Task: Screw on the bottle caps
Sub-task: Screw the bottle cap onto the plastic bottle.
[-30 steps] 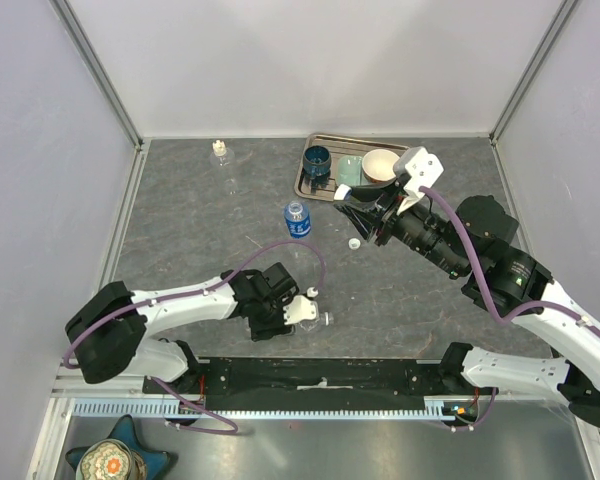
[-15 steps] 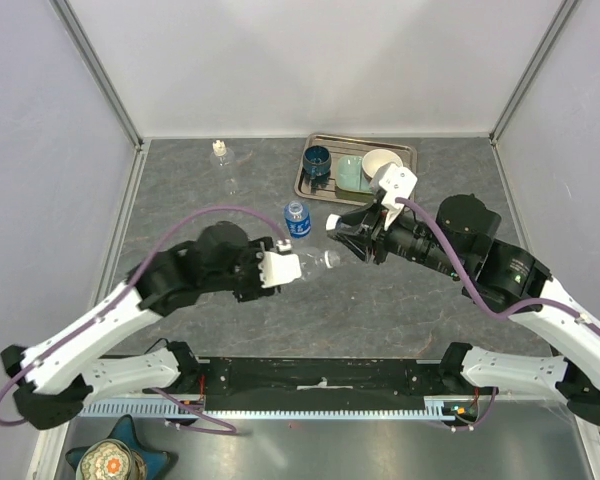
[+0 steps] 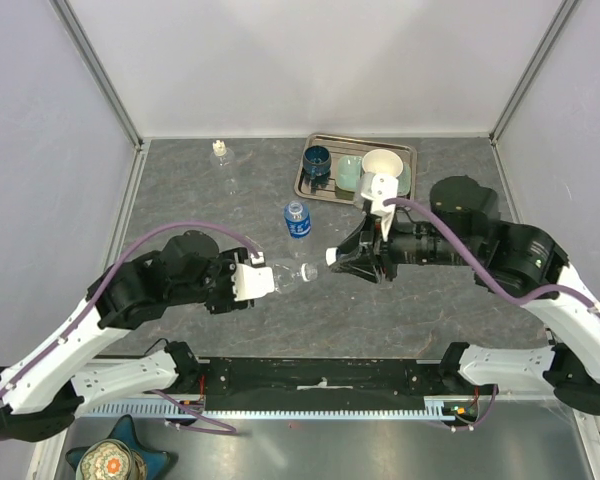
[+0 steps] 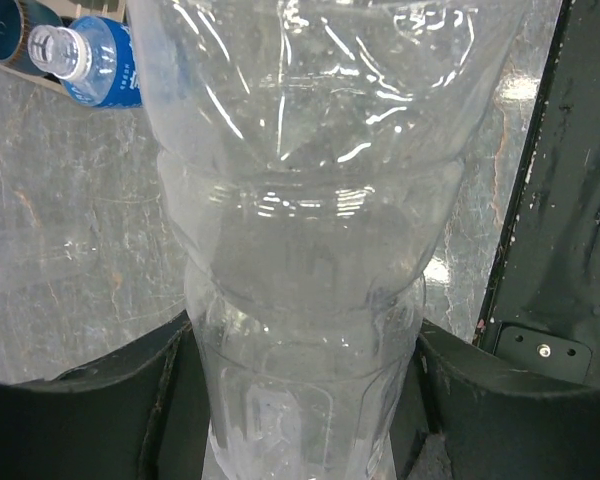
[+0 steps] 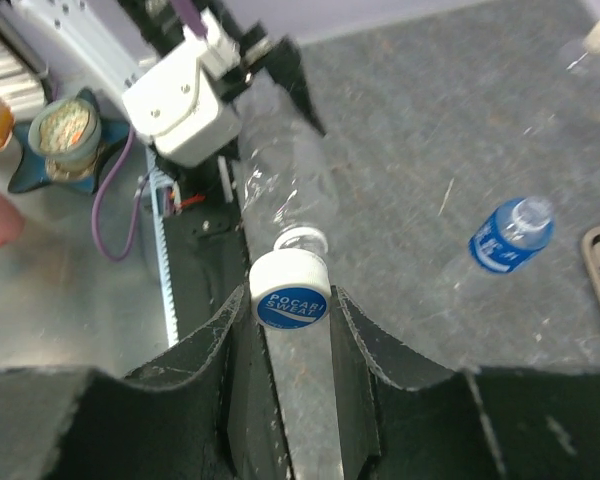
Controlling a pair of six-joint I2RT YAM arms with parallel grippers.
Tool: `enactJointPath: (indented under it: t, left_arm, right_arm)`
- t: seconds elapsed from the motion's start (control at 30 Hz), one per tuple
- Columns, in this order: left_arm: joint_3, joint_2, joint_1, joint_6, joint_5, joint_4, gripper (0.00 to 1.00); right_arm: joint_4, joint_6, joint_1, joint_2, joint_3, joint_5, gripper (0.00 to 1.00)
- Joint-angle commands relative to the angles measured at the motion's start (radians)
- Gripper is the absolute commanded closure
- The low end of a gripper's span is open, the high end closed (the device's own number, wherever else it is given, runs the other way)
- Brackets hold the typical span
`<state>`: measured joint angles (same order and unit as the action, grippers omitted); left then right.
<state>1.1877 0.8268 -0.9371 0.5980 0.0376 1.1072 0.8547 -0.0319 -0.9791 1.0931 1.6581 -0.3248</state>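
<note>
The left tool [image 3: 264, 281] squeezes 1 clear bottle [image 3: 292, 273] and holds it tilted above the desk [image 3: 400, 312], its open mouth facing the right tool [image 3: 342, 258], which pinches 1 white cap [image 5: 291, 292] right by that mouth, while 1 blue-label bottle [image 3: 297, 220] stands on the desk nearby.

Grey stone-patterned table [image 3: 180, 220] — on it a blue-labelled bottle [image 3: 297, 221], a clear bottle [image 3: 221, 156], a metal tray [image 3: 304, 188]

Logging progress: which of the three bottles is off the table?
The clear unlabelled bottle gripped at a slant in the left tool; the blue-labelled bottle and the far clear bottle rest on the table.
</note>
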Motion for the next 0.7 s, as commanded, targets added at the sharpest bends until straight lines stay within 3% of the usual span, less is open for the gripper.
enactJointPath:
  t: [0.0,0.67]
  left_arm:
    - [0.113,0.031,0.004,0.042,0.022,0.017,0.75]
    - [0.194,0.112,0.004,0.025,0.100,0.010,0.77]
  right_arm:
    - [0.087,-0.025,-0.001,0.043,0.005,-0.080,0.64]
    - [0.040,-0.075,0.000,0.037,-0.052,-0.076,0.64]
